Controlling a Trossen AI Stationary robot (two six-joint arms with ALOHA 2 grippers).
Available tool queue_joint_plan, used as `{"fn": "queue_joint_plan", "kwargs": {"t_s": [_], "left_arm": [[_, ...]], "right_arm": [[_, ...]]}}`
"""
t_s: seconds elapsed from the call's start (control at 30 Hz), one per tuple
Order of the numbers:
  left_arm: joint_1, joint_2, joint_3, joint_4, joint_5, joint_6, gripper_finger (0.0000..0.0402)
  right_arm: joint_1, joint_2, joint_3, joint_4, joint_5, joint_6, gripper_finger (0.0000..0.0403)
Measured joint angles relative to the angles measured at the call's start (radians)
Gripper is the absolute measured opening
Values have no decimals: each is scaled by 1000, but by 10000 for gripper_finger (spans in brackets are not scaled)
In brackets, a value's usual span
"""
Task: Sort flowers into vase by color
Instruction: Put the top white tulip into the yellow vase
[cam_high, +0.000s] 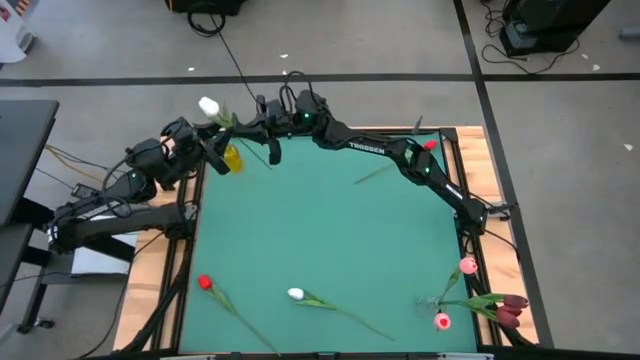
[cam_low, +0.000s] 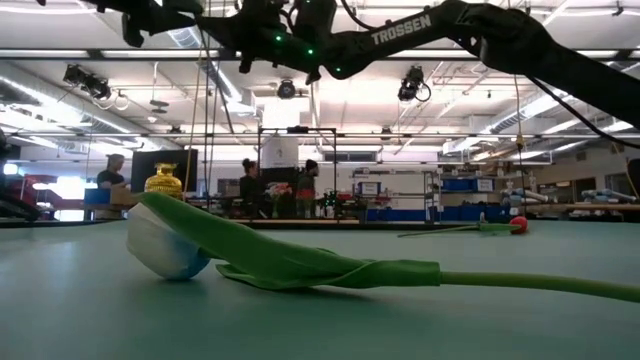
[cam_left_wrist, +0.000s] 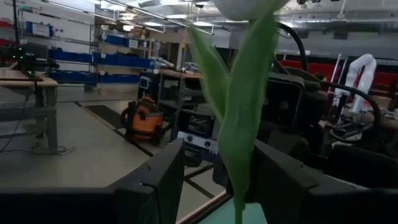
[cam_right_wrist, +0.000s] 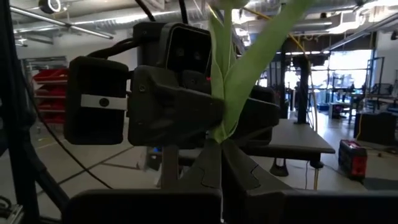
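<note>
A white tulip (cam_high: 209, 106) is being held upright in the air over the far-left corner of the table (cam_high: 330, 240), above a yellow vase (cam_high: 233, 158). Its stem is being pinched by the fully closed right claw (cam_right_wrist: 221, 146), while the left claw (cam_left_wrist: 214, 180) is being kept partly open around the stem, its fingers (cam_left_wrist: 152, 180) apart from it. On the table, a second white tulip (cam_high: 296, 294) and a red tulip (cam_high: 204, 283) are lying near the front edge, pink tulips (cam_high: 455, 290) and maroon ones (cam_high: 512, 308) at the front right, and another red one (cam_high: 430, 145) at the far right.
</note>
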Motion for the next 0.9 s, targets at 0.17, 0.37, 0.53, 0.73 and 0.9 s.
{"fn": "queue_joint_plan", "kwargs": {"t_s": [0.17, 0.37, 0.53, 0.73, 0.9], "left_arm": [[35, 53, 0, 47, 3, -36, 167], [46, 49, 0, 48, 16, -20, 56], [51, 46, 0, 47, -40, 107, 14], [107, 48, 0, -18, -95, 111, 11], [224, 94, 0, -57, -85, 70, 10]], "right_arm": [[-6, 0, -1, -4, -11, -1, 2], [-25, 1, -1, -7, 0, 50, 17], [-47, 1, -1, -19, 44, 138, 73], [-84, 1, -1, -71, -20, 289, 135], [-128, 1, -1, -107, -108, 392, 139]]}}
